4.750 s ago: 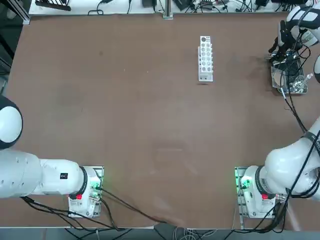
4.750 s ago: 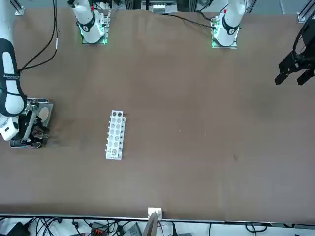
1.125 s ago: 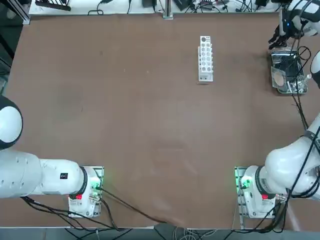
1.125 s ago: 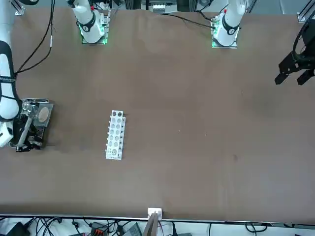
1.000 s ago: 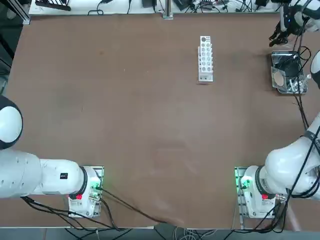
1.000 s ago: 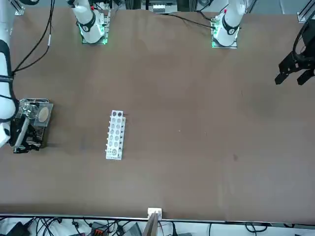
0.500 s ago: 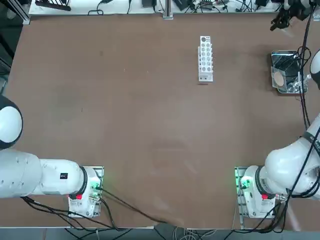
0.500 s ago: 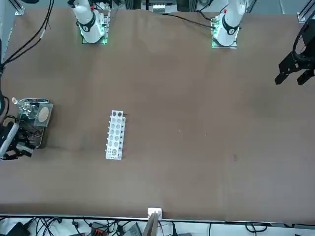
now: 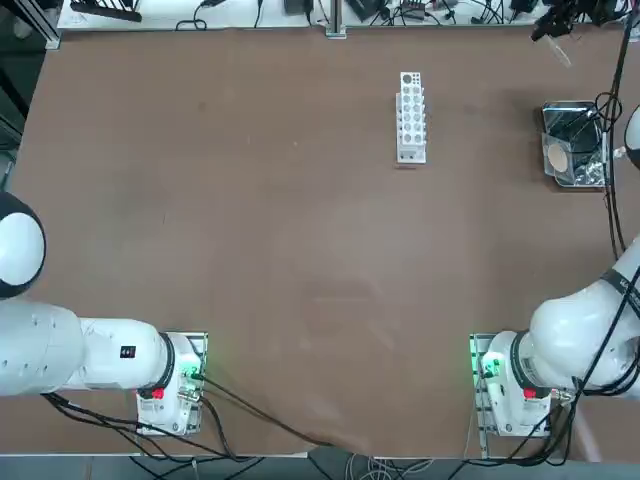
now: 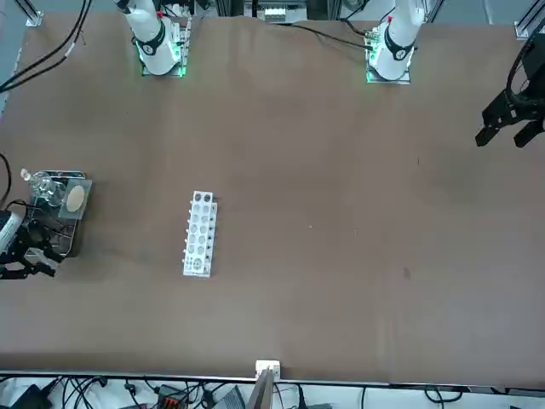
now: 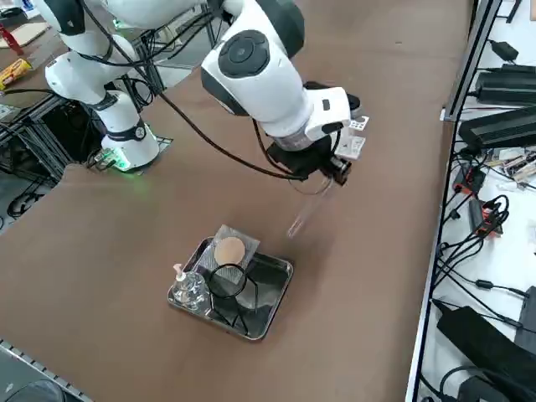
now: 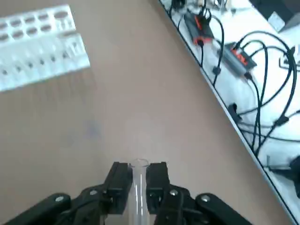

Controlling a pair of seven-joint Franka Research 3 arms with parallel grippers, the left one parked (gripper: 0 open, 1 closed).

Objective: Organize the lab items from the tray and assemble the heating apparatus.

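Observation:
My right gripper [image 11: 323, 172] is shut on a slim clear tube [image 11: 301, 213], which hangs slanting downward from the fingers above the table. In the wrist view the tube [image 12: 138, 187] stands between the two fingers. The gripper [image 9: 560, 17] is beyond the tray's far end, near the table's far right corner. The shiny metal tray [image 11: 276, 300] holds a clear glass burner [image 11: 190, 290], a dark wire stand [image 11: 228, 285] and a square mesh with a tan round centre [image 11: 229, 249]. From the front, the tray [image 10: 83, 204] sits at the left edge.
A white many-holed rack [image 9: 411, 115] lies on the brown table to the left of the tray, also seen in the wrist view as the rack [image 12: 37, 47]. Cables and power strips [image 11: 502, 126] run beyond the table's far edge.
The right gripper has risen and moved away from the tray toward the table's far edge, carrying the clear tube with it. The tray's contents now show uncovered.

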